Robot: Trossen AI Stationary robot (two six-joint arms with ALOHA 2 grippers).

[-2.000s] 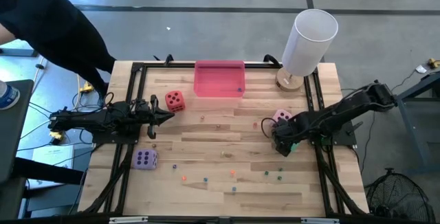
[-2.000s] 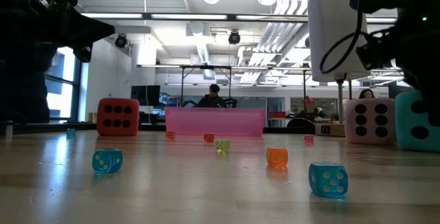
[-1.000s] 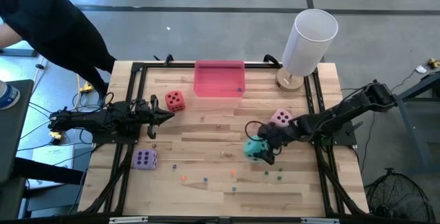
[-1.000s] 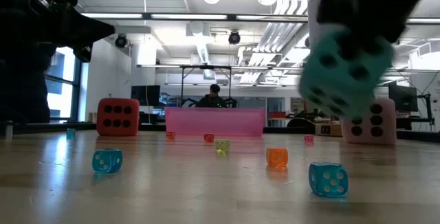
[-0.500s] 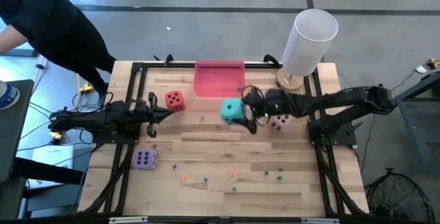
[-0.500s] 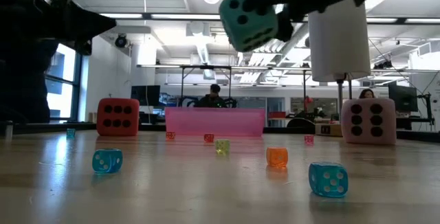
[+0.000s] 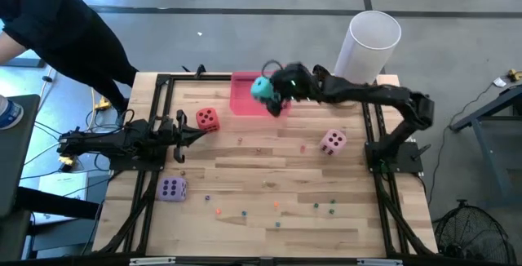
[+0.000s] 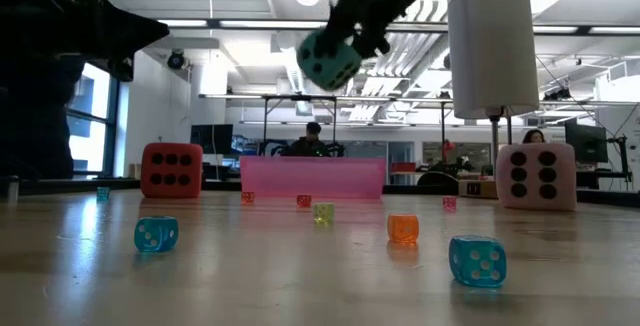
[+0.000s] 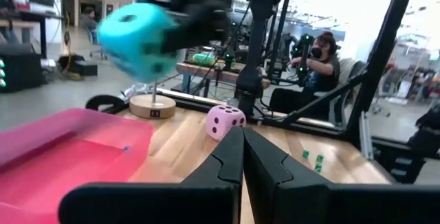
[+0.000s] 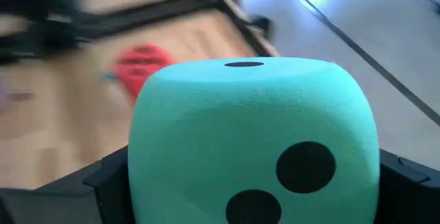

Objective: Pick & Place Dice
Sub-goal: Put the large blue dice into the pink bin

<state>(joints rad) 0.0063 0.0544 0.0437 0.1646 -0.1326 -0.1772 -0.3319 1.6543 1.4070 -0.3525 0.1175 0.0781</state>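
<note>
My right gripper (image 7: 273, 93) is shut on the teal die (image 7: 261, 87), holding it in the air over the pink tray (image 7: 245, 104) at the table's far edge. In the low view the teal die (image 8: 330, 61) hangs high above the tray (image 8: 312, 178). The red die (image 7: 207, 119), pink die (image 7: 332, 142) and purple die (image 7: 172, 188) rest on the table. Several tiny dice (image 8: 403, 228) lie scattered over the near half. My left gripper (image 7: 200, 138) waits shut at the left side, its fingers (image 9: 234, 157) together. My right gripper pinches the teal die between its two fingers (image 10: 103, 183), one on each of two opposite side faces (image 10: 141, 176). The fingers reach in from the table's right, slanting down. The die is lifted clear, well above the pink tray, a two-pip face toward the wrist camera.
A tall white cylinder (image 7: 369, 46) on a round wooden base stands at the far right corner, close to my right arm. A black frame (image 7: 163, 82) runs along the table's edges. A person in dark clothes (image 7: 57, 29) stands beyond the far left corner.
My right gripper has carried the teal die up from the table's middle right and toward the far edge and left, swinging and rolling as it went. The die now hangs over the pink tray. The other dice have stayed in place.
</note>
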